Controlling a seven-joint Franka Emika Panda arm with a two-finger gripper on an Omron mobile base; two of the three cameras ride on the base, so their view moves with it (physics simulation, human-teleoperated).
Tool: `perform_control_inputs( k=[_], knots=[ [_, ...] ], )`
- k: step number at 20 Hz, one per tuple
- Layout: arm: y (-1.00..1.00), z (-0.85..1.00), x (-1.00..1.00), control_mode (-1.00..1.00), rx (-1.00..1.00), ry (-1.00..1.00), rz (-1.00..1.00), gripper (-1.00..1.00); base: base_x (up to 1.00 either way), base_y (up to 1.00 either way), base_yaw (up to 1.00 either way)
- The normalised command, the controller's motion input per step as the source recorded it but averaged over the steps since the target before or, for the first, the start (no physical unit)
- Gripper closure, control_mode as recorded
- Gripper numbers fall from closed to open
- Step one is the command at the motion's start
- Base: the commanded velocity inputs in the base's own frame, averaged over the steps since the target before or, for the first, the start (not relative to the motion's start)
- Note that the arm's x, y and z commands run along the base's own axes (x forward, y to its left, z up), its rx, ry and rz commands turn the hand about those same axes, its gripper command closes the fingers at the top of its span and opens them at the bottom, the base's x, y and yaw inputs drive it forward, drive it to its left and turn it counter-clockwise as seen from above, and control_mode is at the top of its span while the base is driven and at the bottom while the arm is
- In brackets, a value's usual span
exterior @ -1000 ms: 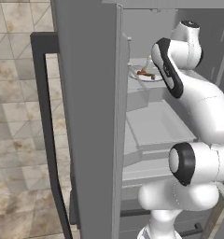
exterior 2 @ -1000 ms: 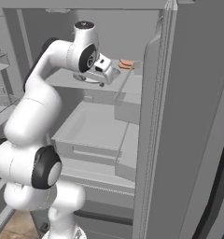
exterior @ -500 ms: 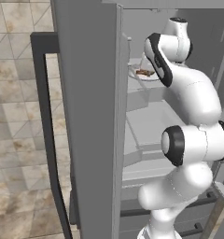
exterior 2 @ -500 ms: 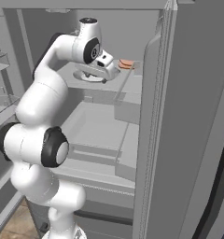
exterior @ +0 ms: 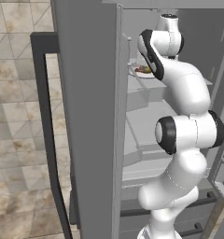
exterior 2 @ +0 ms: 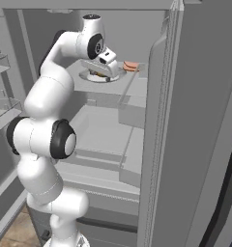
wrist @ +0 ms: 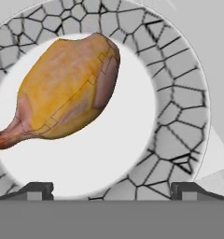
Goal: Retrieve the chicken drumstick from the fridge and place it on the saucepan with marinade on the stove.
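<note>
Chicken drumstick [wrist: 69,91]: plump yellow-orange body with a pinkish-brown patch, narrowing to a thin reddish bone end.
Where: lying on a round plate [wrist: 179,112] with white centre and a grey cracked-pattern rim, on an upper shelf [exterior 2: 132,87] inside the open fridge [exterior: 88,116].
Gripper [wrist: 112,189]: jaws spread wide, holding nothing, right above the plate.

the jaws stand wide, with open plate [wrist: 179,107] surface between them and the chicken drumstick [wrist: 67,91] lying clear ahead. the fridge [exterior 2: 195,144] door edge walls off the right side, and a small reddish item [exterior 2: 130,66] sits just beyond the plate on the shelf [exterior 2: 132,84].
</note>
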Motion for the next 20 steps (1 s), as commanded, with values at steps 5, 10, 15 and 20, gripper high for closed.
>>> perform_control_inputs(
  k=[5,10,15,20],
  knots=[
    [0.00,0.08,-0.01,-1.00,0.00,0.00,-0.11,-1.00,0.00,0.00,0.00],
    [0.00,0.21,-0.03,-1.00,0.00,0.00,-0.11,-1.00,0.00,0.00,0.00],
    [0.00,0.00,0.15,-1.00,0.00,0.00,-0.06,-1.00,0.00,0.00,0.00],
    [0.00,-0.23,0.23,-1.00,0.00,-0.07,0.00,-1.00,0.00,0.00,0.00]
  ],
)
